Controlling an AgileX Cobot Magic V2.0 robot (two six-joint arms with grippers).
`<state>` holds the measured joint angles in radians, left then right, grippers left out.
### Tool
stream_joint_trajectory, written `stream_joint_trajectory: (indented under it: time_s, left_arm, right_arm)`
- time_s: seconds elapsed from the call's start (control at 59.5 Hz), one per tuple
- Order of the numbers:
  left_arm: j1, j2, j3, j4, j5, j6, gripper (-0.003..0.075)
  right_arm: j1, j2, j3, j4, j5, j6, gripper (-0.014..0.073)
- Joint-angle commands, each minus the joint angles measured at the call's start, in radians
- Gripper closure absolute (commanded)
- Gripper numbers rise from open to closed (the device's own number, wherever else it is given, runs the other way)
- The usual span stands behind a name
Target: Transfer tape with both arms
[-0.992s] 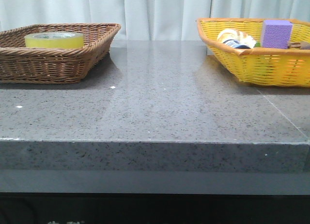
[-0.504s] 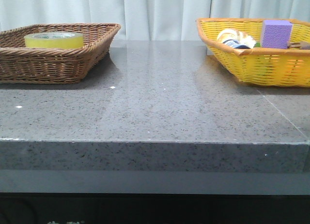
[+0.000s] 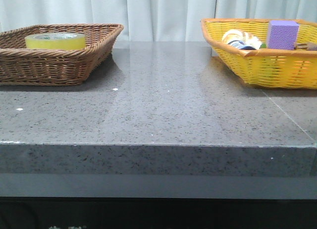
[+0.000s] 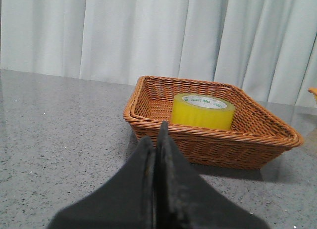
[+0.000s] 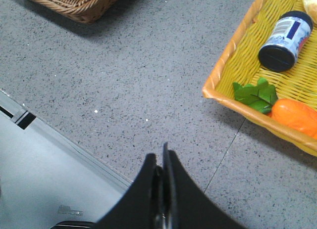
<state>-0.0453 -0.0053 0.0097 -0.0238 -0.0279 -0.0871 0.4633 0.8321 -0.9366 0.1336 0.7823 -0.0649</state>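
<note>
Sitting flat in the brown wicker basket (image 3: 59,61) at the left of the table (image 3: 163,115), the tape (image 3: 55,40) is untouched and well apart from both arms. Neither arm shows in the front view. In the left wrist view the left gripper (image 4: 156,140) hangs short of the basket with its fingers pressed together and nothing between them, aimed roughly at the roll (image 4: 202,111). The main risk from here, as I judge it, is the basket's raised woven rim: a low, straight approach could catch the wall and shove the whole basket instead of reaching inside, and shut fingers would have to spread before they could straddle the thick ring. The roll lies on its side face, so a pinch across one wall of the ring looks more workable than spanning the full width; a smooth tape surface may slip under a light grip. Further right, the right gripper (image 5: 162,162) is likewise closed and empty, hovering over bare table near the corner of the yellow basket (image 5: 233,66), which holds a small bottle (image 5: 285,33), green leaves (image 5: 255,94) and an orange item (image 5: 297,115); a handover between the arms could fumble if timing is off. The tape is a wide, translucent yellow ring with a pale printed inner core.
</note>
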Motion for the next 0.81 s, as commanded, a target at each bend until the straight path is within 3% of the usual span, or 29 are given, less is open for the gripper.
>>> stream_joint_trajectory:
  time_s: [0.0,0.42,0.555,0.79]
  left_arm:
    - [0.001,-0.020,0.039,-0.010,-0.082,-0.011,0.0740]
    - [0.001,-0.020,0.039,-0.010,-0.082,-0.011,0.0740]
    - [0.001,-0.020,0.039,-0.010,-0.082,-0.011,0.0740]
    - [0.001,-0.020,0.039,-0.010,-0.082,-0.011,0.0740]
  right_arm:
    - [-0.006,-0.001,-0.025,0.000,-0.059,0.001,0.0662]
    - [-0.025,-0.035,-0.004,-0.030,-0.071,0.000,0.0662]
    - [-0.135,-0.146,0.074,-0.040,-0.176,0.000,0.0662]
    - [-0.331,-0.405,0.347,-0.038,-0.471,0.000,0.0662]
